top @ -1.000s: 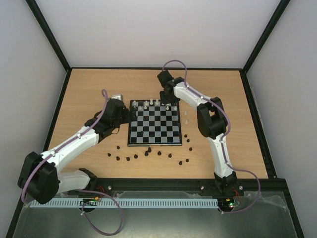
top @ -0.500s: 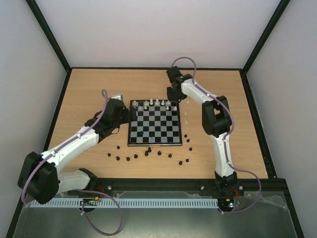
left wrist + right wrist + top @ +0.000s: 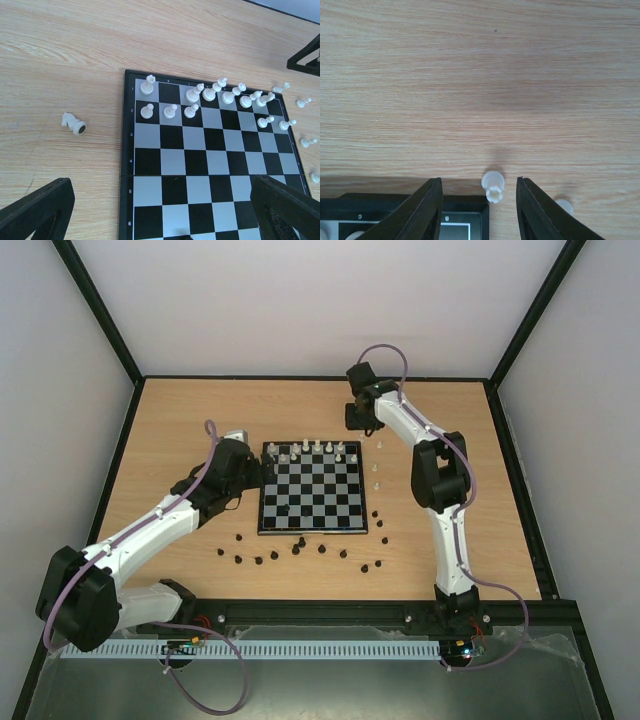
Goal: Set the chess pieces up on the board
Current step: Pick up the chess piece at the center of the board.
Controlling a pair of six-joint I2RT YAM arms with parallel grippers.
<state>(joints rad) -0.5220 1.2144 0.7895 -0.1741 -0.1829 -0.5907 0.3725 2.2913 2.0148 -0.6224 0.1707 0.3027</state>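
Observation:
The board [image 3: 311, 492] lies mid-table, and white chess pieces [image 3: 220, 95] fill much of its far two rows. One white knight [image 3: 74, 123] lies tipped over on the wood left of the board. Black pieces [image 3: 300, 541] are scattered on the table along the board's near edge. My left gripper [image 3: 161, 182] hangs open over the board's left side, nothing between its fingers. My right gripper [image 3: 478, 181] is open just beyond the board's far right corner [image 3: 485, 207]. A white rook [image 3: 493, 187] stands on the wood between its fingers, touched by neither.
More white pieces [image 3: 377, 469] stand on the wood right of the board, one of them [image 3: 564, 205] beside my right finger. Black pieces [image 3: 376, 514] also dot the table at the board's near right. A black frame [image 3: 310, 379] borders the table.
My right gripper has moved from above the board's far right squares out past its far right corner, and its jaws have widened. The left arm has stayed still.

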